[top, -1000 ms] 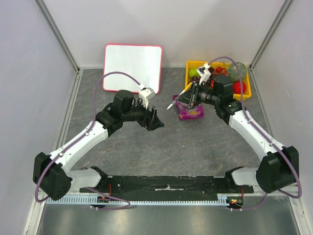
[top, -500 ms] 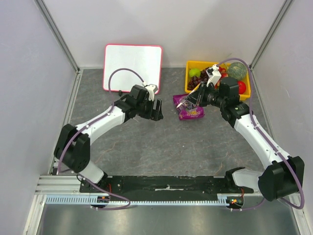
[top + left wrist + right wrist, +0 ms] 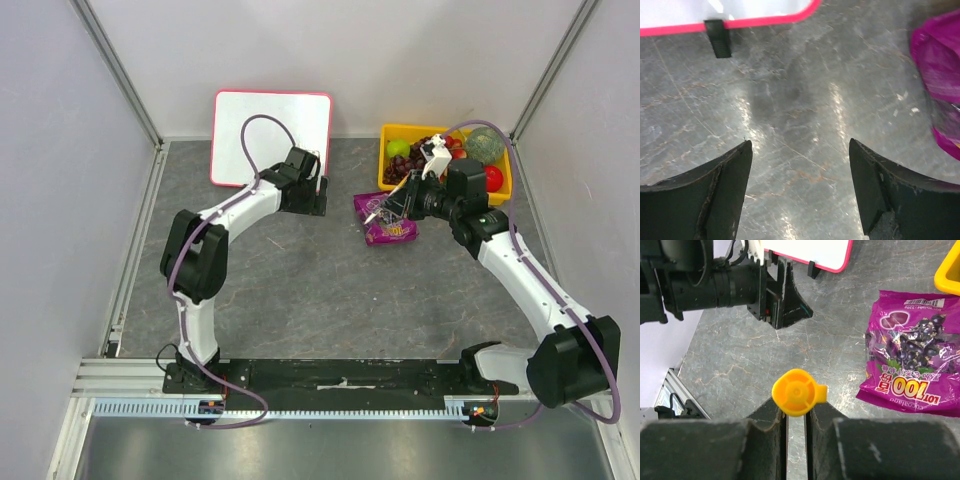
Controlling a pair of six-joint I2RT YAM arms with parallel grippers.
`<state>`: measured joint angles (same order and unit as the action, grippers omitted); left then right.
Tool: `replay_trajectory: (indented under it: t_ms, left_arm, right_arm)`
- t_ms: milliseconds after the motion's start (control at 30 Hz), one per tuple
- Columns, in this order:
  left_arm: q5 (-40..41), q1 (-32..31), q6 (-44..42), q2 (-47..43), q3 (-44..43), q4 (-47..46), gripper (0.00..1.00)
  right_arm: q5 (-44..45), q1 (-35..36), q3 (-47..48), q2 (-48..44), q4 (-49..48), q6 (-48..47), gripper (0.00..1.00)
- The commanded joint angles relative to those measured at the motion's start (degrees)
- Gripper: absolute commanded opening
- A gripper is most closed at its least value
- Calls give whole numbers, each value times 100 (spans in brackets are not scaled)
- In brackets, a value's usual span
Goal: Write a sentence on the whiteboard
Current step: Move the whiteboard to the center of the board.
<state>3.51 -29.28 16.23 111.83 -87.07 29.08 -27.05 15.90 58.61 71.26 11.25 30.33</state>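
Now, whiteboard [image 3: 270, 135]: propped on small black feet at the far left of the table [image 3: 330, 300], pink-red frame all round, writing face blank and tilted toward the arms.
Sentence: none on the board; not a stroke of it is written.
Handling, by the look of it: a light, stiff panel with a slick face. On feet as small as the one [image 3: 718, 38] seen from the left wrist, it would likely skid or tip back under pen pressure.
Where to hold: the frame along the lower right edge looks best. It is rigid, close to the left arm and clear of the writing area.
Left gripper [image 3: 800, 145]: jaws spread wide and holding nothing, low over the table just in front of the board's lower right corner.
Right gripper [image 3: 796, 415]: closed tight on an orange marker [image 3: 799, 392], its round end facing the wrist camera; whether the nib is capped I cannot tell.
Surface: grey, stone-patterned and glossy, so it offers the feet little grip.
Room: pale panels wall in three sides. A purple snack bag [image 3: 390, 222] lies near the marker hand, and a yellow bin [image 3: 384, 165] of fruit sits behind it, well apart from the board.
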Motion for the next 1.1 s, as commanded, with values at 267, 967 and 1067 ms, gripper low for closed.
replay_trajectory:
  t_ms: [267, 967, 1067]
  left_arm:
    - [-139, 607, 197, 1138, -1303, 388, 78]
    - [326, 722, -251, 2492, -2683, 924, 42]
    - [361, 730, -374, 2572, -2859, 994, 28]
  right_arm:
    - [42, -17, 72, 19, 27, -202, 0]
    - [59, -26, 72, 37, 53, -255, 0]
    - [42, -34, 54, 28, 62, -273, 0]
